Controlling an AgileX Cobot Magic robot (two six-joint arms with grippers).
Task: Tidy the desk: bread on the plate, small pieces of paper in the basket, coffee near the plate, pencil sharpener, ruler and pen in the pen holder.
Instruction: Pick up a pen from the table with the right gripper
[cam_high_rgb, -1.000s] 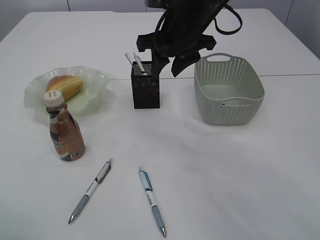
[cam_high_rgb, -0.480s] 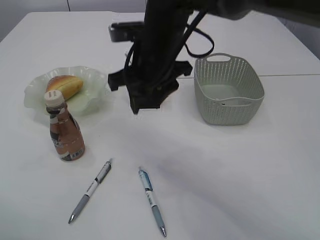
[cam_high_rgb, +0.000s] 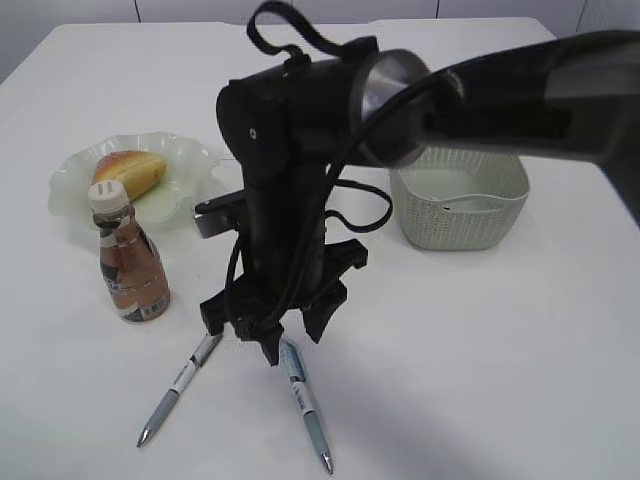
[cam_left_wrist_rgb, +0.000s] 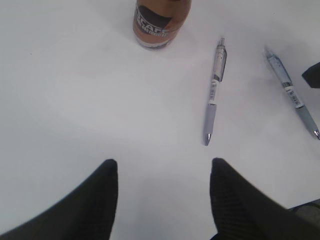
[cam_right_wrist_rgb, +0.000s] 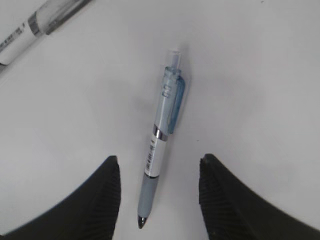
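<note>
A blue pen (cam_right_wrist_rgb: 162, 145) lies on the white desk (cam_high_rgb: 480, 350), its tip between the fingers of my open right gripper (cam_right_wrist_rgb: 159, 160), which touches nothing. Seen from outside, that right gripper (cam_high_rgb: 292, 342) hangs low over the blue pen (cam_high_rgb: 305, 405). A grey pen (cam_high_rgb: 180, 385) lies to its left. My left gripper (cam_left_wrist_rgb: 162, 170) is open and empty above bare desk, short of the grey pen (cam_left_wrist_rgb: 214, 92) and the coffee (cam_left_wrist_rgb: 160, 22). The bread (cam_high_rgb: 128, 172) is on the plate (cam_high_rgb: 190, 152), the coffee (cam_high_rgb: 128, 265) just in front. The right arm hides the pen holder. Paper, pencil sharpener and ruler are out of view.
The grey-green basket (cam_high_rgb: 470, 215) stands at the back right, partly behind the right arm. The arm stretches from the upper right across the middle of the desk. A second pen (cam_right_wrist_rgb: 40, 22) crosses the upper left of the right wrist view.
The right arm has swung from the pen holder at the back down toward the front, and its open gripper now hangs over the blue pen. The pen holder has become hidden.
</note>
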